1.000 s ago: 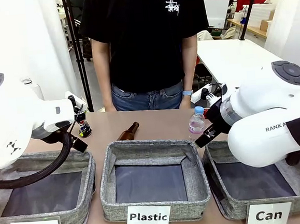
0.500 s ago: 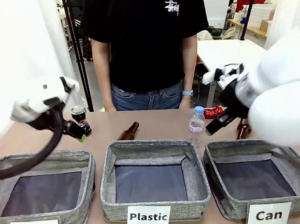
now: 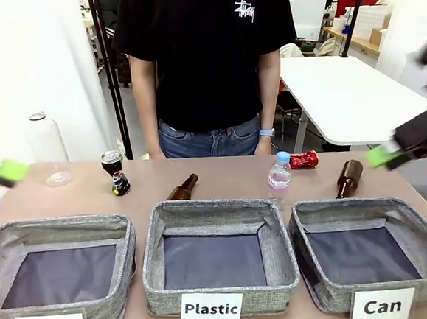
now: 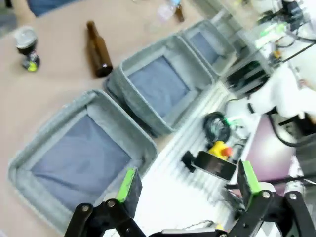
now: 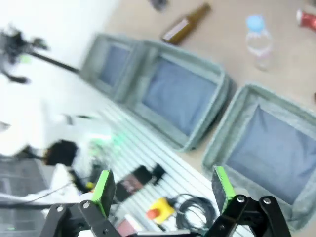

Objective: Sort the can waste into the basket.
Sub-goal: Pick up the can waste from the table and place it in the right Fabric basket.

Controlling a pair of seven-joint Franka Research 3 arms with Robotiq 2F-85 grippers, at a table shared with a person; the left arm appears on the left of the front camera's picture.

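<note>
Brown bottle, plastic bottle, second brown bottle; clear jar, possibly glass

"Can" basket: top open, interior free. Far strip of table, left to right: dark can, lying brown bottle, plastic bottle, red can, right brown bottle; all apart. Tightest gap: plastic bottle to red can. Person blocks far edge.

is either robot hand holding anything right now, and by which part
Nothing is held. The left hand and the right hand both stand open and empty; the red can and the dark can sit on the table, untouched.
</note>
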